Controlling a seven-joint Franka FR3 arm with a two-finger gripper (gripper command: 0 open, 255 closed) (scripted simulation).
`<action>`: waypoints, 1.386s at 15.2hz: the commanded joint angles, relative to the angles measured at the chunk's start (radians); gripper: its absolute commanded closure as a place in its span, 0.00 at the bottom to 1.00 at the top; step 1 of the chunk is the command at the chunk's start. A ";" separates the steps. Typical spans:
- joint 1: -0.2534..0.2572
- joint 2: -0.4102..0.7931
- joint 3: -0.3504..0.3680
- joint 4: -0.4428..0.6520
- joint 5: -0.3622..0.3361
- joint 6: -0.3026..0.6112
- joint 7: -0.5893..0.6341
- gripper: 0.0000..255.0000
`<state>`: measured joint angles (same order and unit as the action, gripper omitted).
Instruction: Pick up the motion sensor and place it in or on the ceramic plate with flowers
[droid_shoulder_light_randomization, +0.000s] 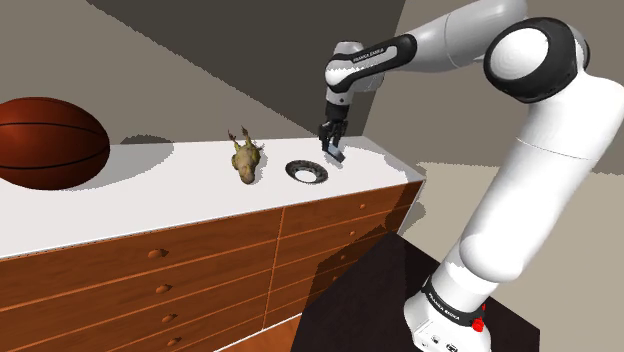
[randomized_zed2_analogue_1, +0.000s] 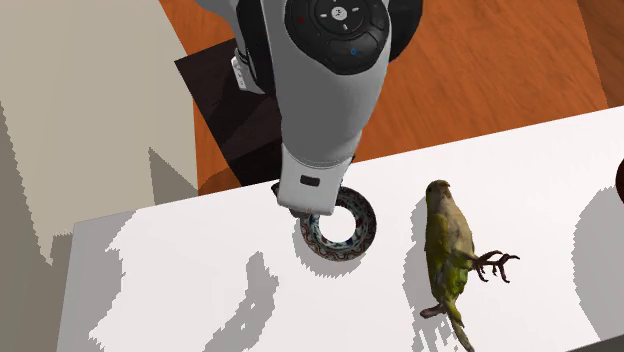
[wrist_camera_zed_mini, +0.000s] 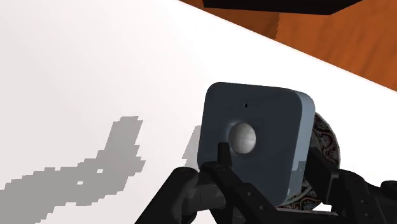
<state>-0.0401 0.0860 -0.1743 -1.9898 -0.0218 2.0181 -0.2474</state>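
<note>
Wrist view: black two-finger end effector (wrist_camera_zed_mini: 267, 167) clasping front and back of the grey-blue rounded-square motion sensor (wrist_camera_zed_mini: 254, 137), held over the white worktop (wrist_camera_zed_mini: 95, 76) beside the flower-patterned round plate (wrist_camera_zed_mini: 328, 143); probably light, rigid, smooth-sided, slip-prone.

Slate-grey motion sensor (wrist_camera_zed_mini: 261, 124), plate (randomized_zed2_analogue_1: 365, 222) with dark, perhaps floral patterned rim, olive-green bird (randomized_zed2_analogue_1: 445, 240), white counter top (randomized_zed2_analogue_1: 200, 285)

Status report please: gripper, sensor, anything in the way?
Gripper shut on motion sensor. Sensor at rim of patterned plate, not released. Green bird apart, nothing blocking.
</note>
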 joint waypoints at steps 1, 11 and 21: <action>0.016 0.057 0.016 0.074 0.011 -0.018 0.028 1.00; 0.049 0.203 0.046 0.212 0.031 -0.013 0.086 1.00; 0.047 0.255 0.049 0.154 0.038 0.097 0.083 1.00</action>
<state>0.0069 0.3369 -0.1258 -1.8329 0.0154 2.1070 -0.1641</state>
